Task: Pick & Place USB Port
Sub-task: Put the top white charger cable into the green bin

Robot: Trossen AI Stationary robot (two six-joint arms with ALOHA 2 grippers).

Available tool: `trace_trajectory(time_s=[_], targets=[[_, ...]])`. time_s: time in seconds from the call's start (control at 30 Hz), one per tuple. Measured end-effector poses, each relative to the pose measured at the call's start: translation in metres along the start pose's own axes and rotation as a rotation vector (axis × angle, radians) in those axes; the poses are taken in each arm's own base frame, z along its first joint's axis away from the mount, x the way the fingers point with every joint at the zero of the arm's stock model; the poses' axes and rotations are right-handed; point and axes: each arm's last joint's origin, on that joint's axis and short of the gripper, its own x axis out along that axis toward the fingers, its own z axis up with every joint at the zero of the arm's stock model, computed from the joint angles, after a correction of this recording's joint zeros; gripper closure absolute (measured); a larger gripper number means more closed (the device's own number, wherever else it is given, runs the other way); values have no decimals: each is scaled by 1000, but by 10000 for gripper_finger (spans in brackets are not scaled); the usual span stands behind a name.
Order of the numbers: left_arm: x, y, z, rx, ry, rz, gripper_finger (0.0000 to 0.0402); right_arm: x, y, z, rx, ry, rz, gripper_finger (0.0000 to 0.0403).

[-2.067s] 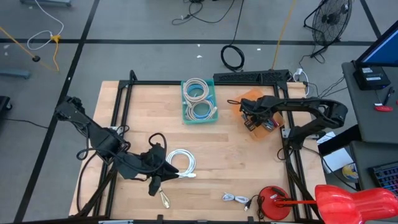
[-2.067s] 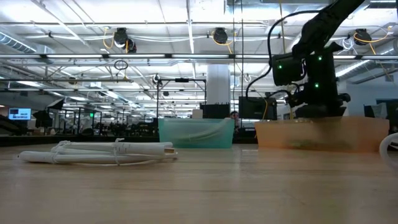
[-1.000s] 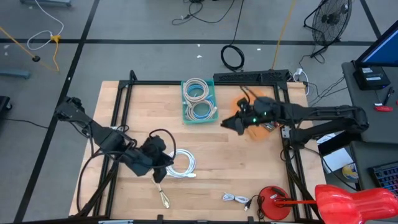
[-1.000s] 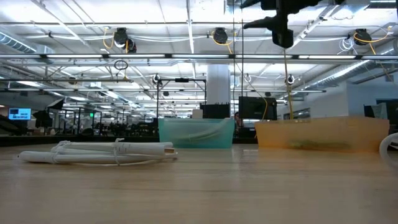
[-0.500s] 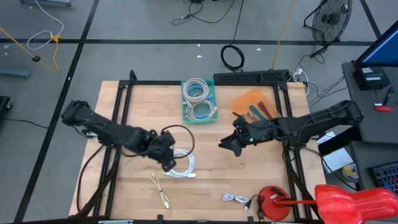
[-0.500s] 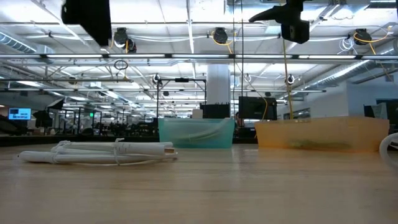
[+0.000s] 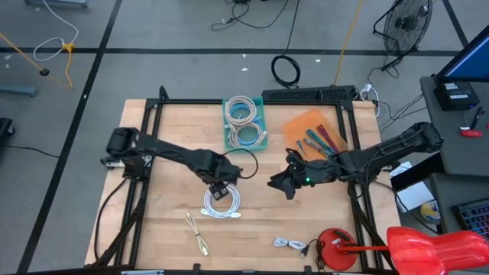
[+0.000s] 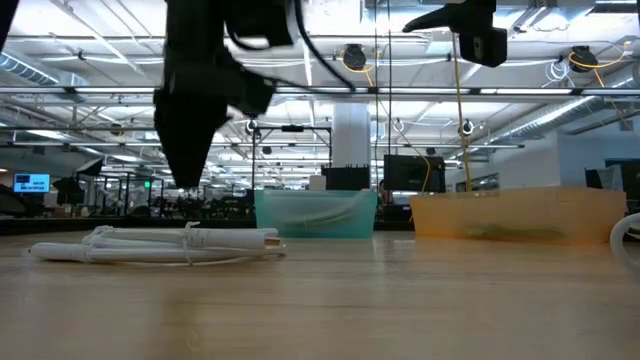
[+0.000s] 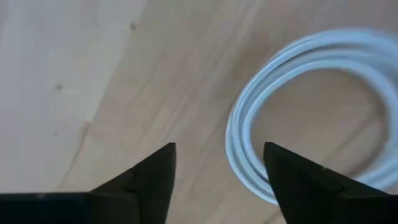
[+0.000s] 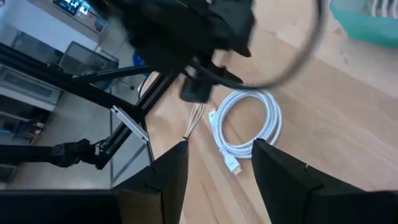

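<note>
- White coiled USB cable (image 7: 222, 202) lies on the wooden counter (image 7: 176, 137), just below the left gripper (image 7: 219, 188), whose jaws hang spread and empty.
- Right gripper (image 7: 280, 183) hovers mid-counter, jaws spread, holding nothing.

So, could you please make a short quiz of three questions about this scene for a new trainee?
1. True or false: the left pincer is open above the coiled white cable.
2. How many cable coils lie in the teal bin?
3. The orange tray is: A) left of the teal bin, B) right of it, C) under it.

Key: 1 true. 2 at least three. 3 B.
</note>
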Motion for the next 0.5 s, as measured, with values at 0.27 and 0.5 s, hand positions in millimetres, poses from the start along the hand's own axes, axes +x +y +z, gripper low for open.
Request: trace_trajectory(time_s=[0.27,0.5], targets=[[42,-14,7,54,88,51,127,0,3,0,3,-14,21,234],[60,-22,4,29,81,-39,174,-2,7,-6,-7,-31,18,234]])
